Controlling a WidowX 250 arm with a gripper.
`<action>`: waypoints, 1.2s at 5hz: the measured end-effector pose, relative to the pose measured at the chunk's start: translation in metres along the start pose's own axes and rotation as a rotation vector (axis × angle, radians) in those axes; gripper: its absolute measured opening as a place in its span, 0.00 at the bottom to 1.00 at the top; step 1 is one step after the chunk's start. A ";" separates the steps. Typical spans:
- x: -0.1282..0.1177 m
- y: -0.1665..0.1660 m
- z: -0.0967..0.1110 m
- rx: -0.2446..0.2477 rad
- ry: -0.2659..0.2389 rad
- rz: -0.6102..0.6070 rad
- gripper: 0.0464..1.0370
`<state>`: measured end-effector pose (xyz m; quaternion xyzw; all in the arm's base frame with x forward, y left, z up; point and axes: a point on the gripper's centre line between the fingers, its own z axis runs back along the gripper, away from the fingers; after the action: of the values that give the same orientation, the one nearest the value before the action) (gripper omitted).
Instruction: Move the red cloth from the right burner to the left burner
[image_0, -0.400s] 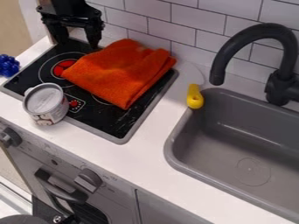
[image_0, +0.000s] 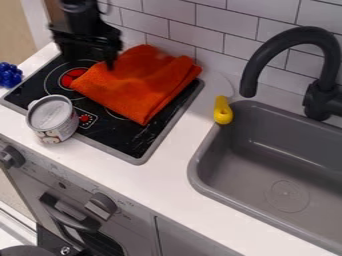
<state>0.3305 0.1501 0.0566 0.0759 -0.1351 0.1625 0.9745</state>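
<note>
The black gripper (image_0: 92, 64) hangs at the upper left over the back of the stove, its fingers apart and one of them near the cloth's upper left part. The folded orange-red cloth (image_0: 137, 82) lies over the right part of the black cooktop (image_0: 137, 137) and hides most of the right burner. At the left is the left burner (image_0: 72, 76), a red disc with rings around it, partly bordered by the cloth's left corner.
A can (image_0: 52, 119) stands at the cooktop's front left edge. Blue berries (image_0: 9, 75) sit on the counter's far left. A yellow object (image_0: 222, 110) lies beside the grey sink (image_0: 287, 165), under the black faucet (image_0: 280, 40).
The gripper has moved down and slightly toward the viewer, closer to the cloth's upper left edge. The cloth and the other objects have stayed put.
</note>
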 end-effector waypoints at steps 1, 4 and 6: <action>0.003 -0.020 -0.005 -0.028 0.022 -0.097 0.96; 0.017 -0.029 -0.011 -0.099 -0.007 -0.367 0.34; 0.009 -0.023 -0.023 -0.130 0.058 -0.390 0.01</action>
<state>0.3524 0.1357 0.0346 0.0331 -0.1001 -0.0363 0.9938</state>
